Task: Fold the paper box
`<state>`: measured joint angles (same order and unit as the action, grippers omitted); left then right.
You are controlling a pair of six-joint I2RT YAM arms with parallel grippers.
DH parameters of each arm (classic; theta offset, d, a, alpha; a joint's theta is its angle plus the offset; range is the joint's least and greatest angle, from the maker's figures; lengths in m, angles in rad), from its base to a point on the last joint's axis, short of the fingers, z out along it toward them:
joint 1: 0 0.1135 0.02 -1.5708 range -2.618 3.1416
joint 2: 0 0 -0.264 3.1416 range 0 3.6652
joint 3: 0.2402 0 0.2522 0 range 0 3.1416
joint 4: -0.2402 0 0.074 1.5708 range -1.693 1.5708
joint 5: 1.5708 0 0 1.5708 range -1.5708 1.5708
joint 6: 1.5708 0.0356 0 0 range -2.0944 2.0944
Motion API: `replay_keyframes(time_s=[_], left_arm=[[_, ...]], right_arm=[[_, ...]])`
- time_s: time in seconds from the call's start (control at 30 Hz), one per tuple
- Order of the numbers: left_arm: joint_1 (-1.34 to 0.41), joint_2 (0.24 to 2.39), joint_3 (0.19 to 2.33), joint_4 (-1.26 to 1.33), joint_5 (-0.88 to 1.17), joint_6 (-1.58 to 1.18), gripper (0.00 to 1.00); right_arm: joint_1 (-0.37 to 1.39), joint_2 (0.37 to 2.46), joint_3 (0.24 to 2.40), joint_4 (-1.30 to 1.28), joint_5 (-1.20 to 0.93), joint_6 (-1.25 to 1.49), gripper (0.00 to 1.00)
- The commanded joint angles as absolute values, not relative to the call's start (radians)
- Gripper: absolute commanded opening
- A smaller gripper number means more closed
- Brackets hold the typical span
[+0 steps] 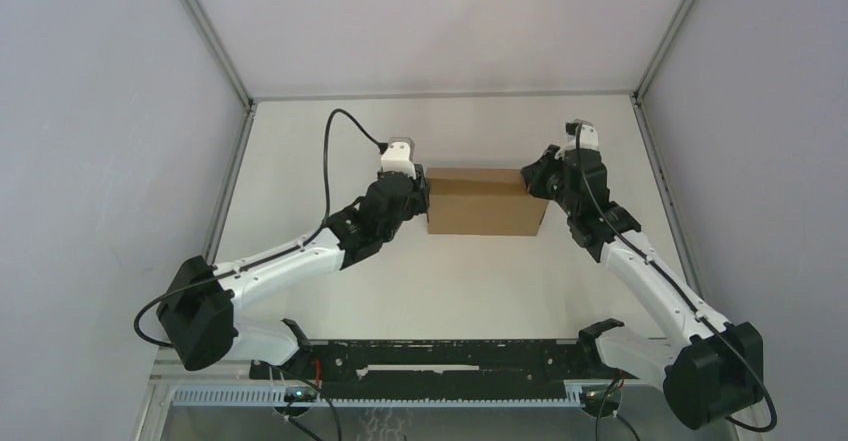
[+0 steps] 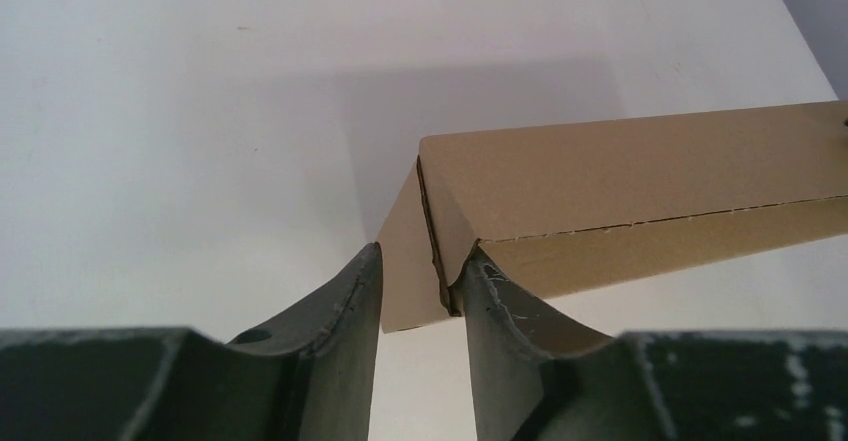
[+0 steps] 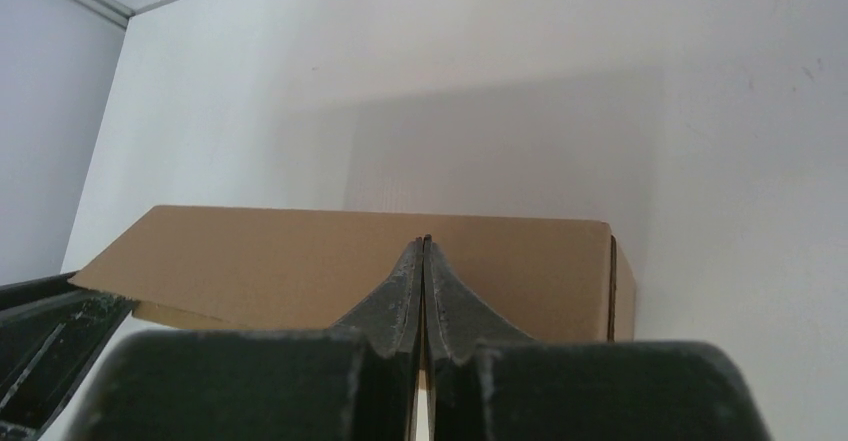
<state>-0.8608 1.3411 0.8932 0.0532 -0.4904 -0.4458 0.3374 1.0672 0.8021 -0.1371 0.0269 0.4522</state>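
The paper box [image 1: 485, 201] is a plain brown cardboard box that lies closed in the middle of the white table. My left gripper [image 1: 424, 193] is at the box's left end. In the left wrist view its fingers [image 2: 425, 253] stand apart around the box's [image 2: 640, 161] end corner. The right finger [image 2: 500, 306] touches the cardboard edge, and the left finger is at the side panel. My right gripper [image 1: 536, 183] is at the box's right end. Its fingertips [image 3: 424, 242] are pressed together with nothing between them, in front of the box's top face [image 3: 250, 261].
Grey enclosure walls [image 1: 120, 161] rise on the left, right and back of the white table [image 1: 450, 291]. A black rail [image 1: 440, 356] runs along the near edge between the two arm bases. A black cable [image 1: 328, 161] loops above the left arm.
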Motion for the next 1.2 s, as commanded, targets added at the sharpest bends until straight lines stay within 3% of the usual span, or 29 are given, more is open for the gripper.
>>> replay_keyframes(time_s=[0.0, 0.17, 0.4, 0.5, 0.63, 0.7, 0.73, 0.87, 0.97, 1.17], left_arm=[[-0.87, 1.389, 0.91, -0.115, -0.339, -0.448, 0.43], [-0.86, 1.378, 0.9, -0.149, -0.266, -0.444, 0.5], [-0.843, 1.362, 0.843, -0.12, -0.224, -0.456, 0.49], [-0.824, 1.352, 0.816, -0.074, -0.183, -0.466, 0.42], [-0.802, 1.362, 0.818, -0.058, -0.157, -0.467, 0.17], [-0.795, 1.374, 0.828, -0.061, -0.148, -0.463, 0.16], [-0.791, 1.378, 0.833, -0.061, -0.145, -0.461, 0.18], [-0.781, 1.384, 0.856, -0.067, -0.138, -0.461, 0.52], [-0.779, 1.38, 0.872, -0.092, -0.13, -0.454, 0.65], [-0.779, 1.329, 0.849, -0.091, -0.121, -0.444, 0.65]], right_arm=[[0.345, 1.092, 0.778, -0.139, 0.051, 0.473, 0.06], [0.345, 1.106, 0.778, -0.125, 0.049, 0.477, 0.06], [0.348, 1.12, 0.758, -0.094, 0.063, 0.49, 0.05], [0.35, 1.126, 0.742, -0.071, 0.073, 0.495, 0.05], [0.35, 1.139, 0.725, -0.042, 0.084, 0.499, 0.05], [0.348, 1.147, 0.726, -0.035, 0.084, 0.5, 0.05], [0.348, 1.153, 0.726, -0.028, 0.084, 0.5, 0.05], [0.339, 1.167, 0.726, -0.01, 0.072, 0.497, 0.04], [0.333, 1.169, 0.726, -0.01, 0.065, 0.496, 0.04], [0.325, 1.175, 0.727, 0.006, 0.06, 0.495, 0.04]])
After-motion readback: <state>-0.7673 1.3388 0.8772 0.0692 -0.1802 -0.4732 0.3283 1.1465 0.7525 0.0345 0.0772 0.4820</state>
